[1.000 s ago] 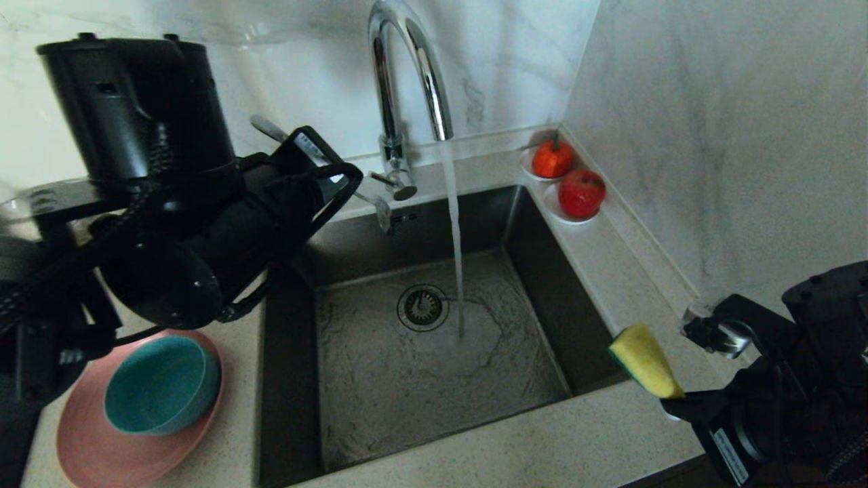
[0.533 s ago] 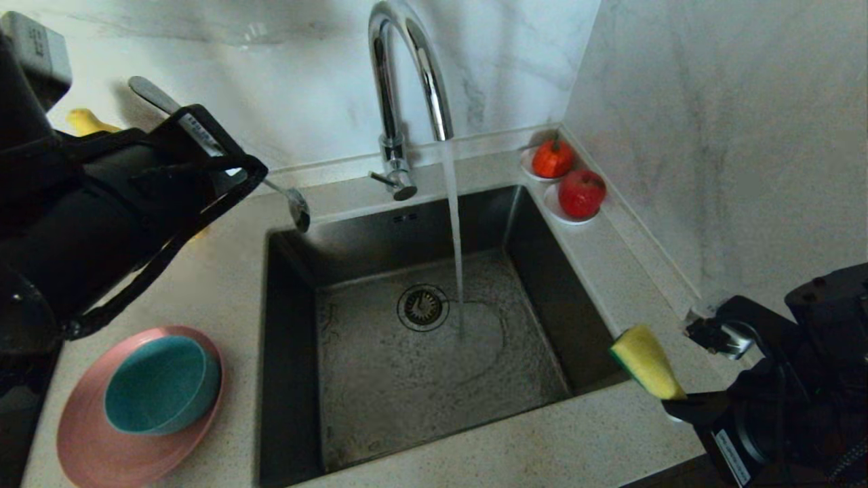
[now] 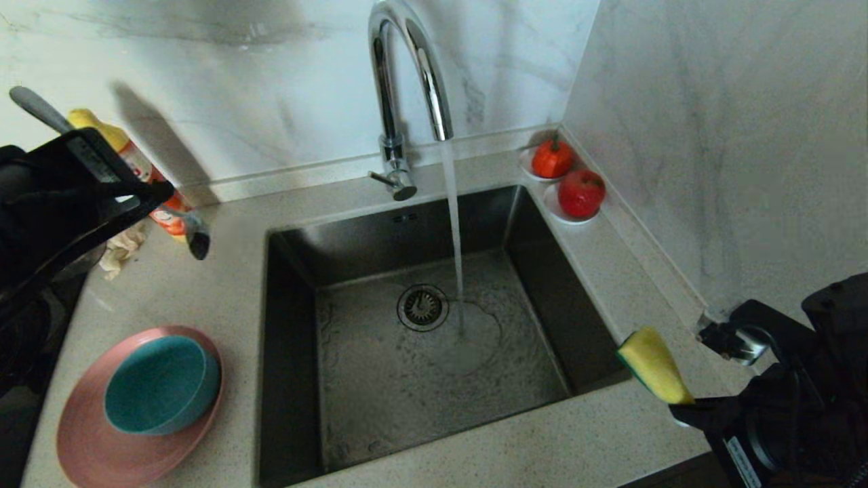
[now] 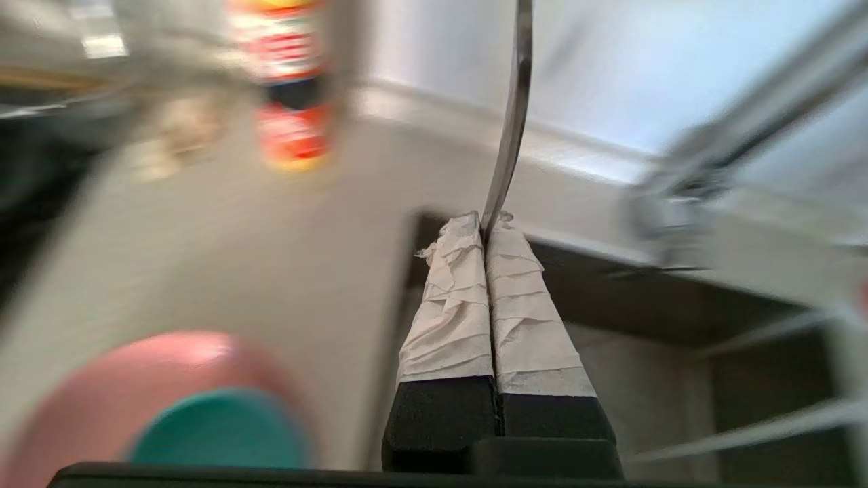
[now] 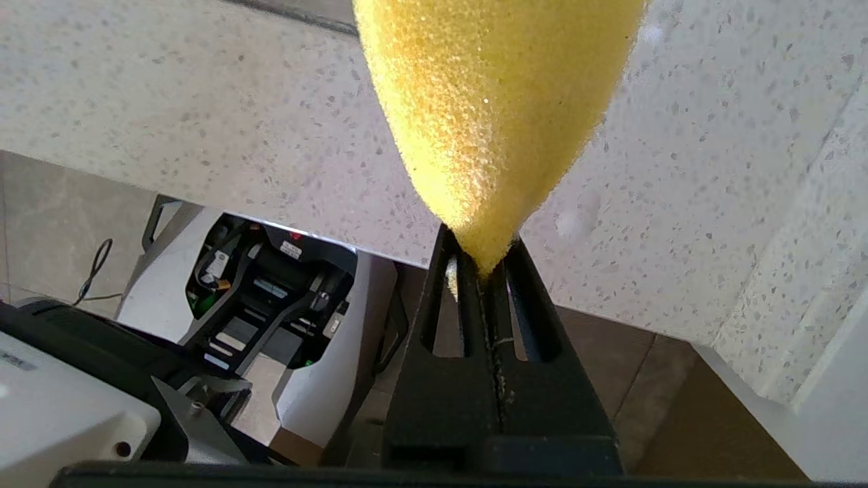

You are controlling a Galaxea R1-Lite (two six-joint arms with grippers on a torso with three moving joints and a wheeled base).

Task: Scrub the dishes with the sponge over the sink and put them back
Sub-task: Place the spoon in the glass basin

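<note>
- I have the spoon at the left of the head view, over the surface just beside the sink's left rim, not over the basin.
- Its long axis runs on a slant: the handle end rises to the upper left of the frame, the dark bowl end points down and to the right, toward the sink.
- The left gripper has its taped jaws pressed together on the spoon's handle; in the left wrist view the shaft stands straight out beyond the tips.
- My read of the step: the spoon is on its way to being put back on the left side, near the pink plate with the teal bowl sitting in it.
- The next move calls for carrying the spoon further left, clear of the orange bottle and the beige cloth behind it, then letting go.
- The right gripper waits at the lower right of the head view, jaws pinching the sponge, yellow face up, tip aimed toward the sink's near right corner.
- Water runs from the tap onto the basin floor beside the drain.
</note>
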